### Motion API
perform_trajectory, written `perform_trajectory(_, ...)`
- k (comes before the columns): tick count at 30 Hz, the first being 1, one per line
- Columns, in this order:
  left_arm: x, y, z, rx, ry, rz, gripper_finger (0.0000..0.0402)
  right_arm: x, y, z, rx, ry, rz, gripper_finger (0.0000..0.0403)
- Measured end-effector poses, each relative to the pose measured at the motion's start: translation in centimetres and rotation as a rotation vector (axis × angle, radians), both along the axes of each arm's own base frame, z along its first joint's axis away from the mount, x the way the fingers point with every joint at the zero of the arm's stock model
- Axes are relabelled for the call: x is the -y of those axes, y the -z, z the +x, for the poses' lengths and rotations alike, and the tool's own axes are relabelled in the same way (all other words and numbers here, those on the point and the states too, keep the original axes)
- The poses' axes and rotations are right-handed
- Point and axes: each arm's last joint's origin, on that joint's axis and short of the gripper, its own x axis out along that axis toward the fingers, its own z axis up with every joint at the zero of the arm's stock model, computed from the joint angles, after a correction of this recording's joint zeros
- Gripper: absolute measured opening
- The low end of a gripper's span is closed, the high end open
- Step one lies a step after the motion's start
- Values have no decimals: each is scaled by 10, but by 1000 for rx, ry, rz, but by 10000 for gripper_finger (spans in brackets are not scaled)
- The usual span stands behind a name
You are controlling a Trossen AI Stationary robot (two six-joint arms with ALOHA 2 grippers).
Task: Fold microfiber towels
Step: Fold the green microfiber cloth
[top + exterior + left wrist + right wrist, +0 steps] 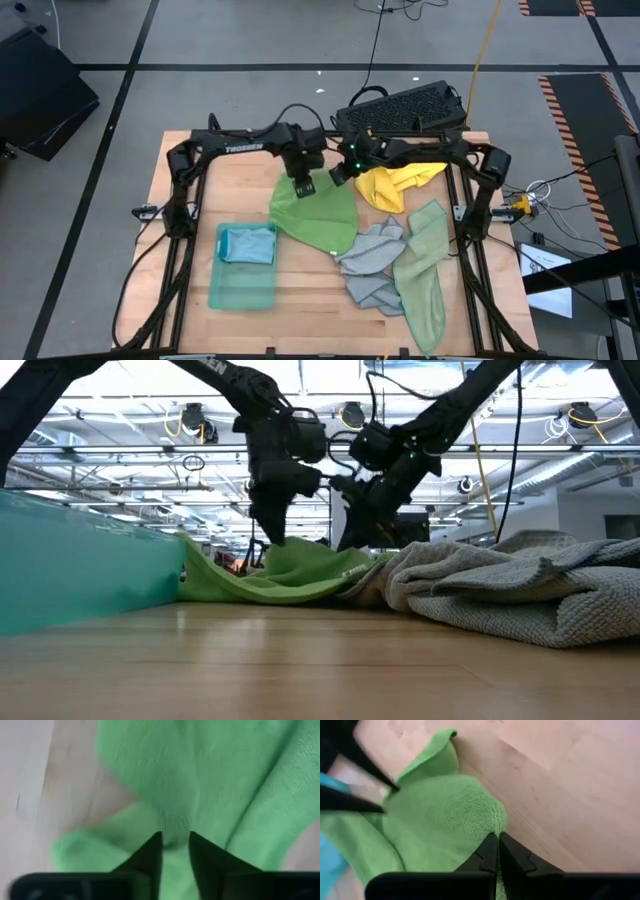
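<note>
Two claws work the same bright green towel [318, 215] at the table's far middle. The right claw [496, 851] has its fingers pinched fully together on the towel's far edge, a fold of cloth caught between the tips. The left claw [175, 847] stands just beside it on the same edge, jaws a narrow way apart with a ridge of green cloth bunched between them; whether it truly grips or is only pressing into the cloth I cannot tell.

The towel is thin and limp, so it should drape and crumple wherever unsupported; it looks best taken at corners or along a hem, both grips kept apart to hold the edge taut.

Outward, a teal bin [246, 268] with a folded light blue towel [247, 244] sits to the left. On the right a yellow towel [398, 185] lies close by the right claw, and grey [371, 262] and sage [422, 270] towels heap against the green one's near corner. Bare table [310, 290] lies nearest, between bin and heap, the freest place to lay a fold.
</note>
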Motion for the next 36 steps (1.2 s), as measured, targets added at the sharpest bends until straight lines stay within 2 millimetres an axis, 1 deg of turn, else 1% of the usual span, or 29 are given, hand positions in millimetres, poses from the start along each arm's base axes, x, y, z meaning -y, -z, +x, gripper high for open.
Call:
perform_trajectory(3,-8,-14,-14,12,-50,-59,167,-5,-8,1,8,-52,-70,2)
perform_trajectory(5,-13,-25,-23,41,-39,-63,203,-9,-11,2,11,-88,-106,3)
perform_trajectory(7,-16,-42,-33,90,-7,-34,232,-13,-13,3,12,-129,-134,3)
perform_trajectory(10,-21,-66,-47,171,33,23,262,-17,-14,5,14,-180,-175,2)
perform_trajectory(12,-28,-73,-55,206,32,44,274,-19,-14,5,12,-202,-190,2)
perform_trajectory(14,-40,-76,-61,241,3,39,280,-21,-16,7,23,-224,-213,2)
perform_trajectory(15,-45,-76,-64,257,-6,22,281,-22,-18,8,38,-237,-234,2)
perform_trajectory(17,-54,-70,-63,320,0,-18,282,-22,-23,10,70,-265,-280,1)
perform_trajectory(20,-60,-55,-63,376,-10,-88,282,-23,-32,11,116,-286,-340,1)
perform_trajectory(23,-58,-49,-63,403,-23,-147,282,-23,-43,8,119,-261,-394,1)
perform_trajectory(26,-54,-42,-66,366,-57,-197,282,-23,-53,3,111,-244,-465,1)
perform_trajectory(28,-51,-36,-66,380,-52,-242,283,-22,-57,2,114,-250,-498,1)
perform_trajectory(32,-45,-26,-60,429,-19,-274,283,-20,-58,1,97,-238,-519,1)
perform_trajectory(36,-44,-18,-48,518,-5,-217,282,-20,-58,1,102,-236,-522,0)
